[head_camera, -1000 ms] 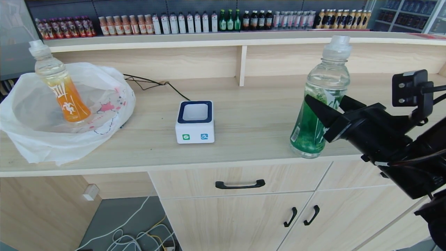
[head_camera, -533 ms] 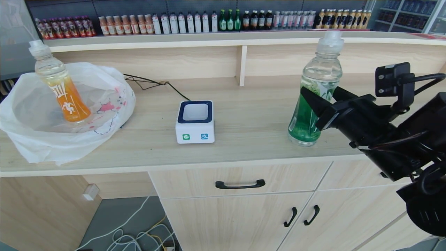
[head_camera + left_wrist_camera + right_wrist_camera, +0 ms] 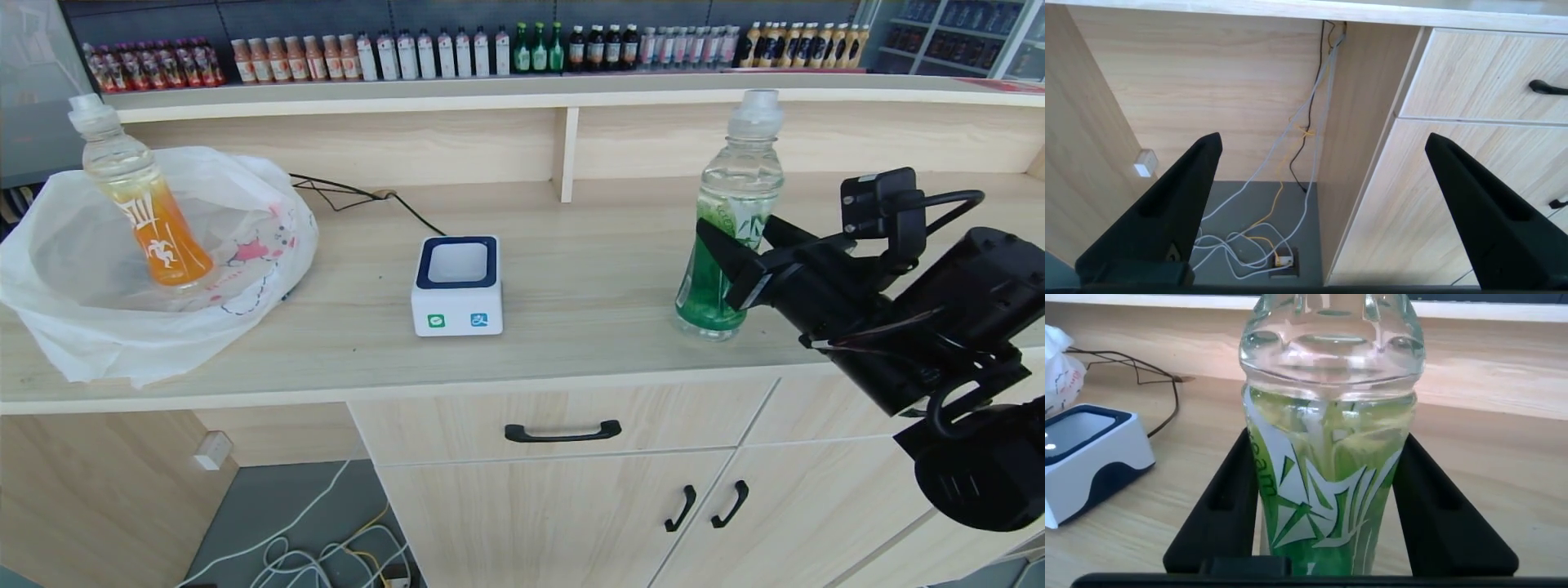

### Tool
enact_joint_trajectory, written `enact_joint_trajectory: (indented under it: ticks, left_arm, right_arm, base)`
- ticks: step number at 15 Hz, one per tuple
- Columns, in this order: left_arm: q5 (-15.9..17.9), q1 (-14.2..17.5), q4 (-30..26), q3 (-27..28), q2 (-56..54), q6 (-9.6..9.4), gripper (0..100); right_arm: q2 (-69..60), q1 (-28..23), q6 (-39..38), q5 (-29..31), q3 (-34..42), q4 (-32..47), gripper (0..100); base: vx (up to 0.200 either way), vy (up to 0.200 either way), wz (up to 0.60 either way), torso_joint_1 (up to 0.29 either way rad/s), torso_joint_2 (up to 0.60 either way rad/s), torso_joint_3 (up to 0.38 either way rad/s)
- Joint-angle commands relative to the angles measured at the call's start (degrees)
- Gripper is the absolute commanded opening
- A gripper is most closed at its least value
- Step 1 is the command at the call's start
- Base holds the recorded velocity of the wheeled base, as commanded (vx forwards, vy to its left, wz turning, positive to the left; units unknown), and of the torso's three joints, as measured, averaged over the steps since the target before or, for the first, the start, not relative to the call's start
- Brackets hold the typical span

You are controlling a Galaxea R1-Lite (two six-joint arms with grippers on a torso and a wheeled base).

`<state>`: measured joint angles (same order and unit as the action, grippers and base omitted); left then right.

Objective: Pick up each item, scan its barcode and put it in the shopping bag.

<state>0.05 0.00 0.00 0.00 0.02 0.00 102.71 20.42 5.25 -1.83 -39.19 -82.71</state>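
Below the counter (image 3: 588, 286) front, the left gripper (image 3: 1323, 139) hangs with jaws spread wide, holding nothing. Near the counter's front right edge, the right gripper (image 3: 735, 233) clamps the upright green bottle (image 3: 737, 184) at its label. It is best lifted straight, grip firm, then its barcode turned to the scanner (image 3: 457, 284) mid-counter. At far left, the shopping bag (image 3: 269, 237) holds an orange bottle (image 3: 155, 229).

Matte black right arm (image 3: 971, 286) with bulky rounded joints; a thin black cable (image 3: 951, 196) loops over a small square bracket (image 3: 878, 200). Right gripper (image 3: 735, 222) and left gripper (image 3: 1323, 140) have black wedge-shaped fingers (image 3: 1167, 212) tapering to points.
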Motion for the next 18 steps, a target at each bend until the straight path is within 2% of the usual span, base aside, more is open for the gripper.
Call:
enact_joint_trajectory:
  ticks: [1,8,13,17,18]
  left_arm:
    - [0.0,0.0,0.0,0.0,0.0,0.0,100]
    - [0.0,0.0,0.0,0.0,0.0,0.0,100]
    - [0.0,0.0,0.0,0.0,0.0,0.0,100]
    - [0.0,0.0,0.0,0.0,0.0,0.0,100]
    - [0.0,0.0,0.0,0.0,0.0,0.0,100]
  right_arm:
    - [1.4,0.0,-0.1,0.0,0.2,0.3,0]
    - [-0.6,0.0,-0.2,0.2,3.2,0.2,0]
    - [-2.5,0.0,-0.2,0.2,8.6,0.1,0]
    - [-2.3,0.0,-0.6,0.2,8.9,0.1,0]
    - [-2.4,-0.2,-1.0,0.2,9.0,0.1,100]
  base:
    - [0.0,0.0,0.0,0.0,0.0,0.0]
    - [0.0,0.0,0.0,0.0,0.0,0.0]
    - [0.0,0.0,0.0,0.0,0.0,0.0]
    - [0.0,0.0,0.0,0.0,0.0,0.0]
    - [0.0,0.0,0.0,0.0,0.0,0.0]
